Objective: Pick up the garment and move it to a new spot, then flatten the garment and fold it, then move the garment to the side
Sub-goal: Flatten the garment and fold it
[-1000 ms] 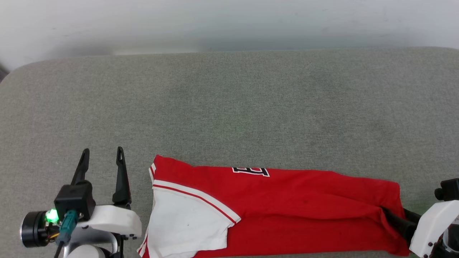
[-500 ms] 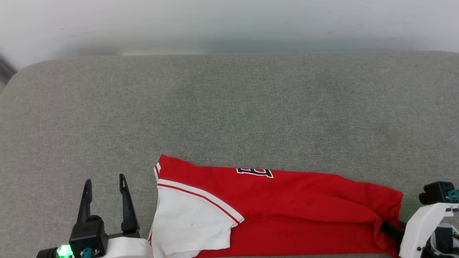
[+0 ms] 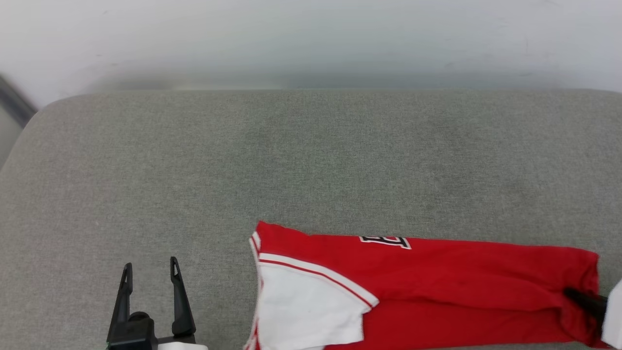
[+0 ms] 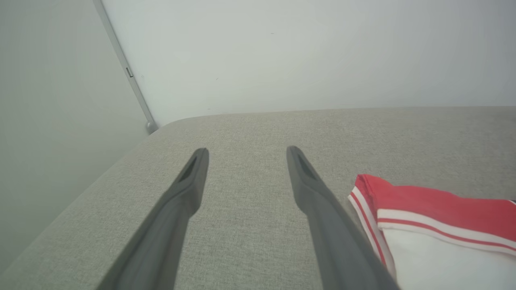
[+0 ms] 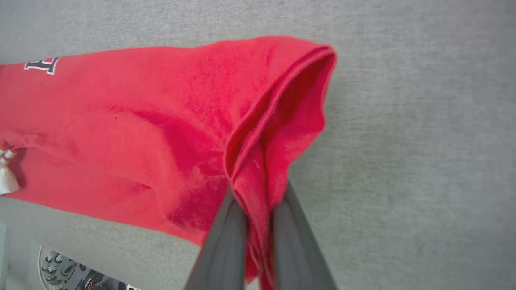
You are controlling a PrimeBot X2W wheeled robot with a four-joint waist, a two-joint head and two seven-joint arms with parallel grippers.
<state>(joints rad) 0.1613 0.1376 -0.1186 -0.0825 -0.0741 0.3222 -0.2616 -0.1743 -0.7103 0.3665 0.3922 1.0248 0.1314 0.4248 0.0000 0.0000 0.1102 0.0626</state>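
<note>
Right gripper pinched on garment hem, red fold between fingers. Left gripper wide apart, empty, beside white sleeve. Garment lies folded long at near edge of cushion. Lettering cut by fold, unreadable.

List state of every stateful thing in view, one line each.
red jersey T-shirt: folded lengthwise, lying on the grey cushion, one end bunched.
left end effector: open, empty, beside the shirt's white sleeve.
right end effector: shut on the shirt's bunched end.
</note>
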